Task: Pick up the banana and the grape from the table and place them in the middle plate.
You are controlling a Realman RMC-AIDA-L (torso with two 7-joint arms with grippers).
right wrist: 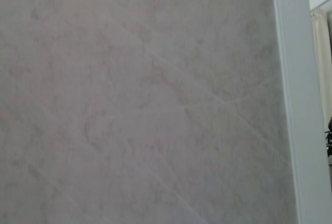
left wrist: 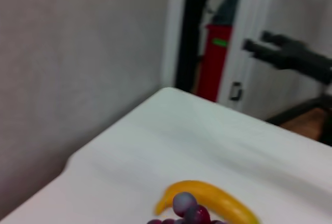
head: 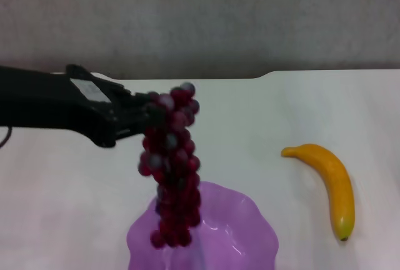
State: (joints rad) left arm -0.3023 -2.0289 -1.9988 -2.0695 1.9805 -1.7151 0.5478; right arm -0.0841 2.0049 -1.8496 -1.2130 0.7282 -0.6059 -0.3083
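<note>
My left gripper point(head: 150, 117) reaches in from the left and is shut on the top of the grape bunch point(head: 172, 164), dark red and purple, which hangs down over the light purple scalloped plate point(head: 240, 232) at the near edge. Whether the bunch's lower end is touching the plate or above it, I cannot tell. The yellow-orange banana point(head: 328, 182) lies on the white table point(head: 250, 120) to the right of the plate. In the left wrist view the top grapes point(left wrist: 187, 211) and the banana point(left wrist: 212, 198) show. My right gripper is out of the head view; its wrist view shows only a wall.
The table's far edge has a shallow notch point(head: 187, 77) against a grey wall. The left wrist view shows a red object point(left wrist: 212, 60) and my black right gripper beyond the table.
</note>
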